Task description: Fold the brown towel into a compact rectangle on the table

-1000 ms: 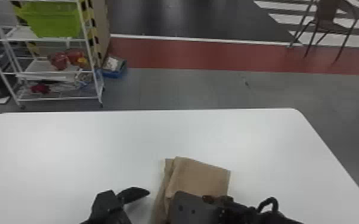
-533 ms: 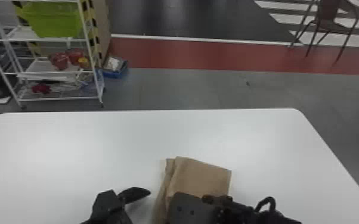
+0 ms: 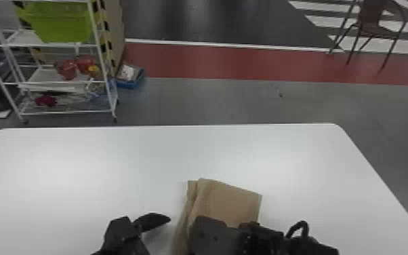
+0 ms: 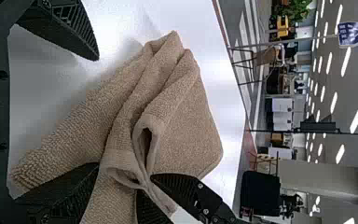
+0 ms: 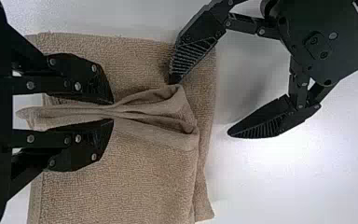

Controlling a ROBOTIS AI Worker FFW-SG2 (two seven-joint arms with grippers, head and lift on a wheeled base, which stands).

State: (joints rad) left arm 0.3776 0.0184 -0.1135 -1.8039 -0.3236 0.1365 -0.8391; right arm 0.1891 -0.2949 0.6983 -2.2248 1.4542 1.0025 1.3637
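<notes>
Closest to the robot, the right hand (image 3: 213, 234) has its two black fingers pressed together on a raised fold of the brown towel (image 3: 230, 205); the right wrist view shows the cloth pinched flat between them. The left hand (image 3: 132, 230) is spread open, with nothing clamped in it. In the right wrist view, one of its fingers reaches over the towel near the looped end of that pinched fold, though I can't tell if it touches, and the other is out past the towel's edge, above the white desk (image 3: 78, 169).

The towel sits on the near part of the desk, layered and partly folded, its far portion showing beyond the right hand. Seen from the left wrist, the pinched fold opens into small loops, with ridges running back beside it.

Past the desk's far edge, on the robot's left, there's a white wire rack (image 3: 95, 34) with some red items (image 3: 66, 69) on a middle shelf and a green bin (image 3: 61, 27) higher up. A blue tray (image 3: 130, 83) sits on the gray floor beside it. Beyond runs a red strip (image 3: 247, 62), and a brown chair (image 3: 371, 20) stands over by the right. Farther off, the left wrist view takes in a blue sign (image 4: 354, 35) with white marks, a green plant (image 4: 298, 10) and rows of ceiling lights (image 4: 356, 119).
</notes>
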